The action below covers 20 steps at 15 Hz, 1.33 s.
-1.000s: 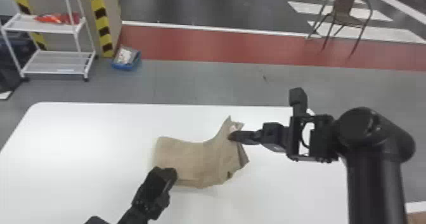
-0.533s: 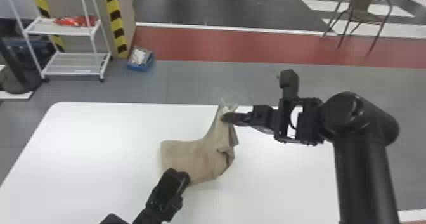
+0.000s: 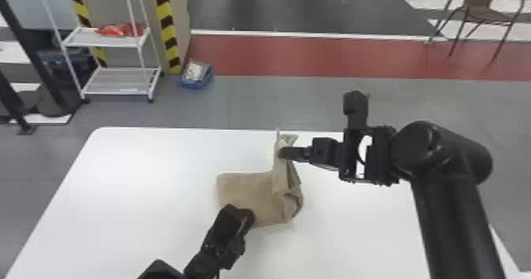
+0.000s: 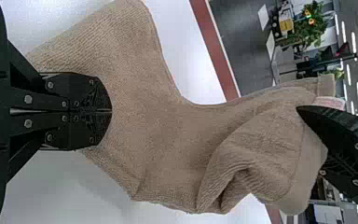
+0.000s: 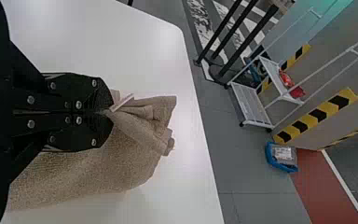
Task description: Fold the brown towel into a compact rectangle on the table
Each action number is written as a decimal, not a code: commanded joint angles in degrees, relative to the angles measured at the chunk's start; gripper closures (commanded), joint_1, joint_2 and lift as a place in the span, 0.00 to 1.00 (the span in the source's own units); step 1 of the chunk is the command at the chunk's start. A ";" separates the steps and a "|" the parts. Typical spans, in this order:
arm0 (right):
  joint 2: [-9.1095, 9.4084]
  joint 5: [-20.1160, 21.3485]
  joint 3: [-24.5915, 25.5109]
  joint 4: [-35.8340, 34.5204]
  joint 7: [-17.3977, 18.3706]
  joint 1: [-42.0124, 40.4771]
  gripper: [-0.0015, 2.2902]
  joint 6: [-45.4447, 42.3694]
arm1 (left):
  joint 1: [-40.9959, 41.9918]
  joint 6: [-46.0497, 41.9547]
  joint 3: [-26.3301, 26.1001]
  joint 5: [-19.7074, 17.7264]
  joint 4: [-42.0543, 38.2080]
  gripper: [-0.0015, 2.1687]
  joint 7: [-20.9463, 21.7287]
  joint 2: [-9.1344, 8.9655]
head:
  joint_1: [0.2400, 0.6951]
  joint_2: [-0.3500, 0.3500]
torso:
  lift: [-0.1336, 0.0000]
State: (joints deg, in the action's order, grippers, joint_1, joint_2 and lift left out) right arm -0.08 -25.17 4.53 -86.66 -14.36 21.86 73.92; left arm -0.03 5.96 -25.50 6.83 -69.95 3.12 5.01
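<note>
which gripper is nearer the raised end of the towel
Right. The right gripper is closed on the raised end of the towel; the left gripper is lower and farther from it, at the towel's near side.

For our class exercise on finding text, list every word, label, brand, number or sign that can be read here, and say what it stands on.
No text can be read.
Pale printed item in the blue tray: marks too small to read.
Pale strip on the brown towel: no lettering can be made out.
Yellow and black striped tape on the upright panel: stripes, no words.
</note>
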 commanded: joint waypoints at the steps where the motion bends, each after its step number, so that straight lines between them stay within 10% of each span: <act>1: 0.14 0.04 -1.72 0.52 0.21 -0.15 0.54 -1.53 | -0.15 -0.38 0.27 -0.06 0.07 0.75 0.22 0.00 | 1.00 0.42 | 1.00; 20: 0.14 -0.40 -8.75 10.45 0.12 -0.06 0.54 -11.38 | -1.12 -0.38 -0.96 0.64 1.57 0.75 -0.13 -0.62 | 1.00 0.48 | 1.00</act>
State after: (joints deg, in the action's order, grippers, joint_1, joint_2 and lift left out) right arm -0.09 -25.89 -3.65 -77.42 -14.23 21.51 63.65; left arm -0.98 5.51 -26.24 7.47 -68.37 3.01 4.48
